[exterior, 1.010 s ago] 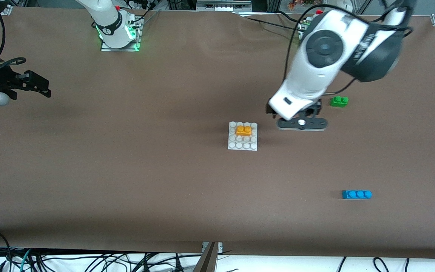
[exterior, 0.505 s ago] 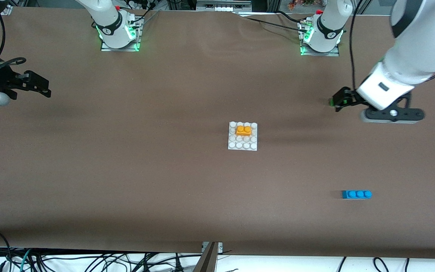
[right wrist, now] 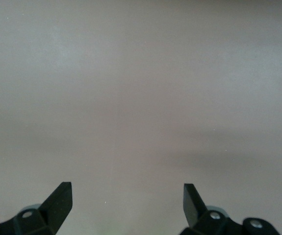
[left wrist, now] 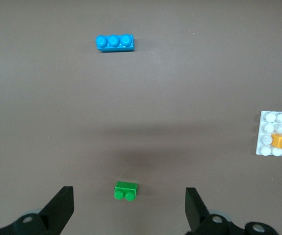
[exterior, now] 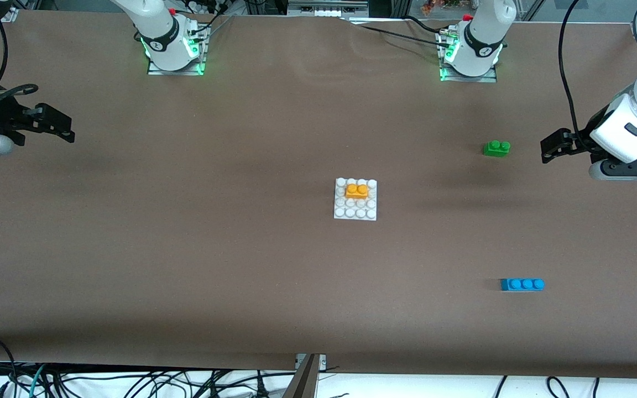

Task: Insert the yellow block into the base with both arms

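Sitting on the flat white square plastic base with its grid of round studs (exterior: 355, 200), the small yellow-orange plastic brick with two studs on top (exterior: 356, 190) is already on the plate, in the rows farther from the front camera. It looks seated from here, though I can't tell if it's pressed fully home.

Handling-wise I'd guess the brick is light, rigid and a bit slick (smooth plastic, tiny footprint), so the sensible hold is across its two long flat sides, below the studs, with the base pinned so it doesn't skate on the brown tabletop (exterior: 186, 249).

The left gripper (exterior: 551, 148) hangs over the tabletop at the left arm's end, fingers spread wide with nothing between them. The right gripper (exterior: 58, 126) waits over bare tabletop at the right arm's end, fingers also wide apart and empty.

Other stuff: a small green two-stud plastic brick (exterior: 496, 148) lies between the base and the left gripper, and a longer blue three-stud plastic brick (exterior: 522, 284) sits nearer the camera. Neither touches the base, and nothing blocks a reach to it.
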